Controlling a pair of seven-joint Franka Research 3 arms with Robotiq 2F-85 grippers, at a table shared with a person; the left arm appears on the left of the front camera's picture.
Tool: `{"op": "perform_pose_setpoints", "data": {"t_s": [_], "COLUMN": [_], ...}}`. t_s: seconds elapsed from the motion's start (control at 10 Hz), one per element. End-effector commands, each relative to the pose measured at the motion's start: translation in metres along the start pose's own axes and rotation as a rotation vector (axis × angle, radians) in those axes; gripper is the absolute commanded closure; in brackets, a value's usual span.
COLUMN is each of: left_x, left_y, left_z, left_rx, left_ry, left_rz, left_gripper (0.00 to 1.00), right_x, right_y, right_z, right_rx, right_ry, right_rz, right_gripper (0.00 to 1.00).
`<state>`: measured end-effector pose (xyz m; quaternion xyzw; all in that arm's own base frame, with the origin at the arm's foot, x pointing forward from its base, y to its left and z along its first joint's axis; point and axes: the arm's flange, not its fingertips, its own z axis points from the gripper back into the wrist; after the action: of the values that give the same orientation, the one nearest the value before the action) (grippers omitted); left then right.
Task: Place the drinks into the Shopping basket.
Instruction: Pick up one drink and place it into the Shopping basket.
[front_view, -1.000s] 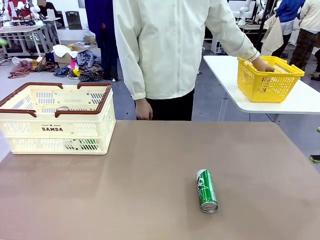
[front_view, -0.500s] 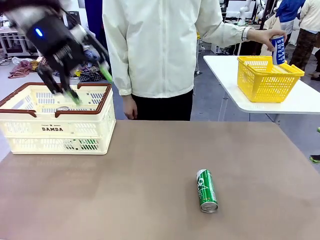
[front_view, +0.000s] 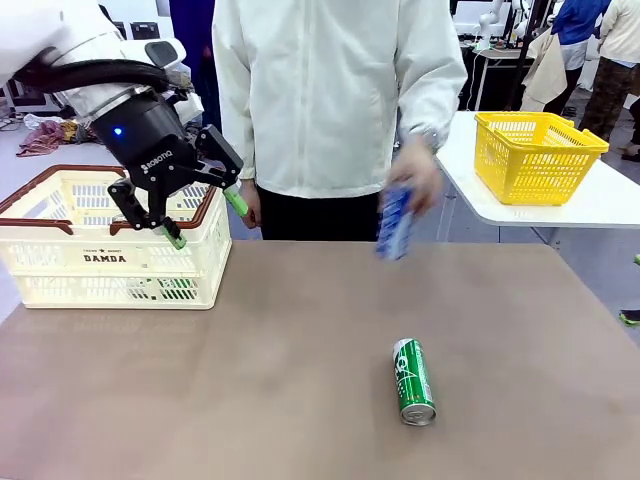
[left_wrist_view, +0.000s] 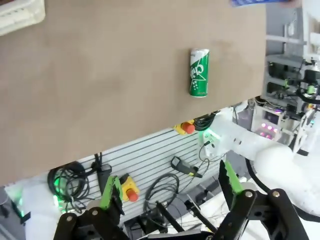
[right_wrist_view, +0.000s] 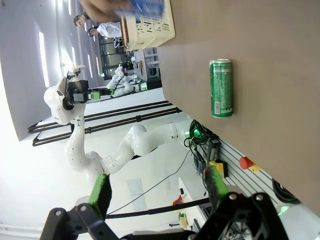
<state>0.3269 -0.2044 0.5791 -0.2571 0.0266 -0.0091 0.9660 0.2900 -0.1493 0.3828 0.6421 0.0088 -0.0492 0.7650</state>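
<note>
Hovering wide open and empty, the left end effector (front_view: 208, 222) is hanging by the brown-rimmed cream-white slotted plastic basket (front_view: 100, 275); the right end effector (right_wrist_view: 158, 187) is likewise gaping empty. A person's hand (front_view: 418, 175) is holding a blue-and-white slim can (front_view: 395, 222) above the brown counter (front_view: 250, 380), where a green slim can (front_view: 413, 381) is lying sideways.

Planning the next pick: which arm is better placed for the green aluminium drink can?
Probably right. The green aluminium drink can lies on the right half of the table, while the open left gripper hangs by the cream slotted plastic basket at far left.
</note>
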Motion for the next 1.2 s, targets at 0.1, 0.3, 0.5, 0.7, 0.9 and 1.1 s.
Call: {"op": "perform_pose_setpoints", "data": {"t_s": [0.1,0.3,0.5,0.7,0.9,1.1], "left_x": [0.002,-0.013,-0.059,-0.118,-0.136,-0.134], "left_y": [-0.021,0.069,0.221,0.325,0.367,0.381], "left_z": [-0.053,0.087,0.207,0.222,0.199,0.188], "left_rx": [0.265,0.128,0.040,-0.202,-0.312,-0.371], "left_ry": [0.109,0.055,-0.005,-0.154,-0.219,-0.228], "left_rz": [-0.199,-0.259,-0.266,-0.094,-0.040,-0.005], "left_gripper": [0.00,0.00,0.00,0.00,0.00,0.00], "right_x": [-0.002,-0.002,-0.002,-0.002,-0.002,-0.002], "right_y": [0.004,0.004,0.004,0.004,0.004,0.004], "right_z": [0.003,0.003,0.003,0.003,0.003,0.003], "right_rx": [-0.002,-0.002,-0.002,-0.002,-0.002,-0.002], "right_ry": [0.007,0.007,0.007,0.007,0.007,0.007], "right_rz": [-0.016,-0.016,-0.016,-0.016,-0.016,-0.016], "right_gripper": [0.00,0.00,0.00,0.00,0.00,0.00]}}
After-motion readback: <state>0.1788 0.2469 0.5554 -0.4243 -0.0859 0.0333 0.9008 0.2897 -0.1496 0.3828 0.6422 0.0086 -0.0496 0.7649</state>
